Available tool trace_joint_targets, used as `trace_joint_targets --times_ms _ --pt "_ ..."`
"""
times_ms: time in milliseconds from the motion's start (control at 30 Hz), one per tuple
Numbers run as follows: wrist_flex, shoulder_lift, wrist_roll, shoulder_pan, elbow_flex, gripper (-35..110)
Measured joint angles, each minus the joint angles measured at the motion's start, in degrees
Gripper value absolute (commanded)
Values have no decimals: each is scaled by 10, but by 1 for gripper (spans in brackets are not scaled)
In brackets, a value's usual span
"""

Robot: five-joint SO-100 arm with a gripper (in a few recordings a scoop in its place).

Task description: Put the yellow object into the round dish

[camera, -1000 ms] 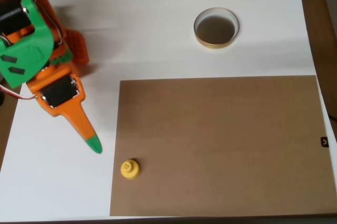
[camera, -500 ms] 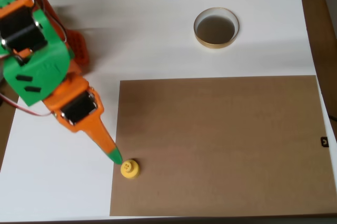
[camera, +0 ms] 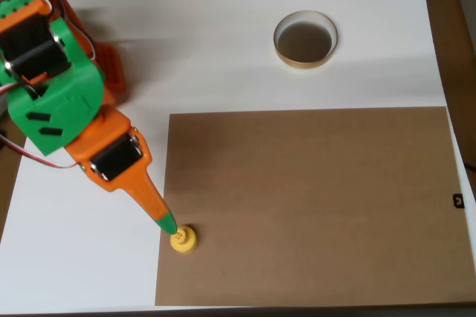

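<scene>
One yellow object [camera: 183, 239], one round dish [camera: 305, 39]; hand [camera: 169, 224] hovers above the object, grip open.

A white table [camera: 223, 42] carried a brown cardboard sheet [camera: 312, 205] across its lower right — the yellow object [camera: 183, 239] sat at that sheet's left edge, the round dish [camera: 305, 39] on bare white above.
</scene>
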Motion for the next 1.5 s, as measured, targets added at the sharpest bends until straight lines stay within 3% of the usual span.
trace_joint_targets --times_ms 467,1200,1500 --pt "10 458 8 45 272 23" --pt "-6 487 -4 47 331 0" --pt "-6 486 -4 47 341 0"
